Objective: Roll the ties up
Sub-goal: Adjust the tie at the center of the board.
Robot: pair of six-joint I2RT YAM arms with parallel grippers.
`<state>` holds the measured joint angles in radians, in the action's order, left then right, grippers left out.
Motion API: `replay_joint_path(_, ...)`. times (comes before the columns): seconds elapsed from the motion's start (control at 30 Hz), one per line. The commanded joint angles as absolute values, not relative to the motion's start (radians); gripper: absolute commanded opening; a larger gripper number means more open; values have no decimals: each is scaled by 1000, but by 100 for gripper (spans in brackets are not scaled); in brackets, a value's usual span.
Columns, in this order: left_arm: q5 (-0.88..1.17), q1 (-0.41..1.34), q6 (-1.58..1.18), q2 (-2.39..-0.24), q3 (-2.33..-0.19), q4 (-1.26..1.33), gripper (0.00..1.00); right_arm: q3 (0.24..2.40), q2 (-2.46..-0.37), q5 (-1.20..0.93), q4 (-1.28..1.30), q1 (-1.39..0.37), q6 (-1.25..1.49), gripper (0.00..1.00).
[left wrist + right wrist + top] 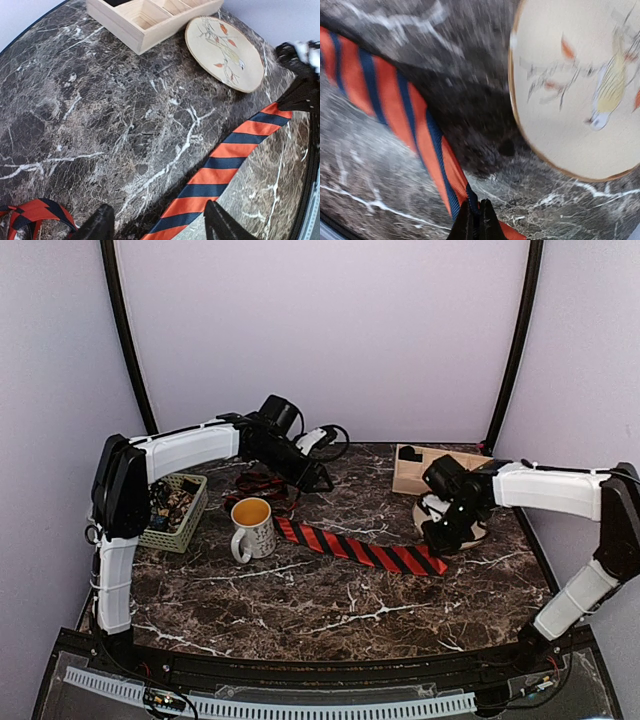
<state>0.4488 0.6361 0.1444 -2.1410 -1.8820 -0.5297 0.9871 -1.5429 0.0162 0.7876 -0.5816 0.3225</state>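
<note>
Red-and-black striped tie [362,551] lies flat, stretched diagonally across marble table [300,610].

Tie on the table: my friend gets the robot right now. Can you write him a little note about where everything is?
Left pincer: open, well above the striped tie near its mug end, not gripping.
Right pincer: shut, pinching the tie's edge at the end beside the plate.
Tie: lying flat, stretched out from the mug to the plate. More striped cloth is bunched by the left pincer; I cannot tell if it is the same tie.
Done: the right pincer is at one end, nothing rolled yet.
Left: roll the tie up.
</note>
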Motion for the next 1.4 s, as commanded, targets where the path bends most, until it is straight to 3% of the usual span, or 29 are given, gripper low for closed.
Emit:
replay_joint_path(0.0, 382, 629, -48, -2039, -1825, -439, 70, 1207, -1373, 85, 773, -593, 273, 0)
replay_joint_path(0.1, 361, 629, -244, -1953, -1718, -293, 81, 1260, -1272, 108, 728, -653, 217, 0)
replay_joint_path(0.27, 396, 646, -587, -1841, -1550, -45, 99, 1176, -1180, 123, 679, -828, 180, 0)
replay_joint_path(0.53, 261, 771, -1013, -1759, -1427, -73, 99, 1088, -1189, 215, 673, -939, 188, 0)
replay_joint_path(0.73, 277, 821, -1306, -1750, -1343, -130, 99, 1105, -1221, 260, 680, -991, 184, 0)
replay_joint_path(1.33, 435, 982, -1558, -1954, -1341, 178, 99, 1276, -1358, 353, 743, -1313, 68, 0)
replay_joint_path(1.37, 440, 984, -1564, -1958, -1329, 192, 95, 1284, -1357, 359, 748, -1335, 73, 0)
